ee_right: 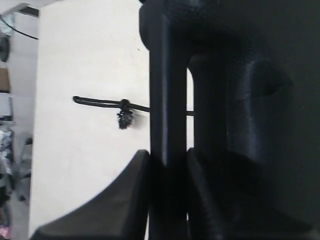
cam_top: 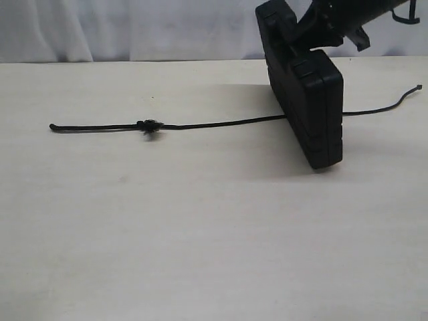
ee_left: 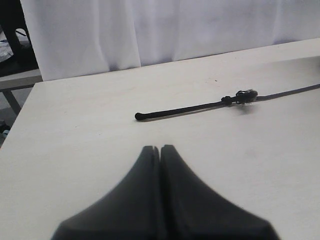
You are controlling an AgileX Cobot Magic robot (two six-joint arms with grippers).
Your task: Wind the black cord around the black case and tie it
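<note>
Pinching black case (cam_top: 314, 114): right gripper (ee_right: 167, 162) | left gripper (ee_left: 160, 150) pressed together | black cord (cam_top: 214, 124) outstretched

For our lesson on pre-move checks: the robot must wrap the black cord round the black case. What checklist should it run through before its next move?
1. Right fingers clamped on the black case: ok.
2. Black cord shows on both sides of the case: ok.
3. Case clear of the table: cannot tell.
4. Left fingers open for the cord: not ok, shut.
5. Knot end lying free on the table: ok.
6. Cord wrapped around the case: not ok, not yet.
</note>
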